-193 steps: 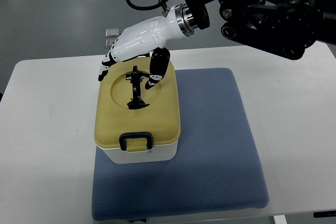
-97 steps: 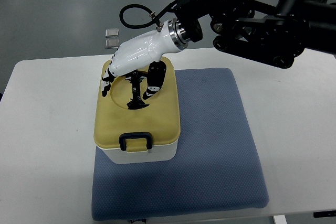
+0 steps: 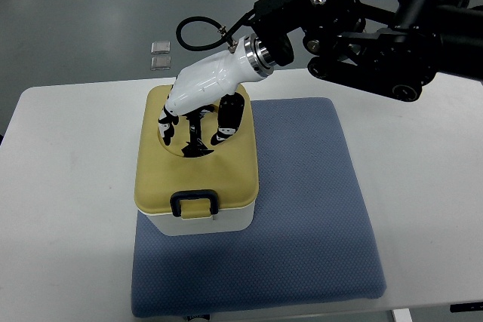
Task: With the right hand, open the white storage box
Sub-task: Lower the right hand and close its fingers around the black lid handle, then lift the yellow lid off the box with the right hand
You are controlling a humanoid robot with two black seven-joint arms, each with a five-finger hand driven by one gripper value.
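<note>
**boxfan:** So the white storage box (image 3: 198, 220) sits on the far-left part of the blue mat (image 3: 302, 209). Closest to the camera on the box is the dark latch (image 3: 195, 203) on the front edge of the tan lid (image 3: 198, 175), and it looks flat and closed. Further back, in the lid's round recess, a thin black handle (image 3: 195, 137) stands up. The right hand (image 3: 198, 115) is directly over that recess, at the far half of the lid.

**gripnerd:** Is the hand holding anything?

**boxfan:** Not that I can see. Its fingers (image 3: 225, 120) are curled downward around the black handle, thumb on one side and the rest on the other, but I can't spot real contact, so I'd call it half-closed and empty.

**gripnerd:** Then I guess the step is getting a proper pinch on that handle. I'd close both sides onto it evenly, low on the stem, before pulling, since it's skinny and could slip out. Lift straight up, too. If the front latch really is locked, the whole box may come up off the mat instead.

**boxfan:** Agreed. Beyond the box, the black arm (image 3: 377, 28) reaches in from the far right of the white table (image 3: 68, 186).
</note>
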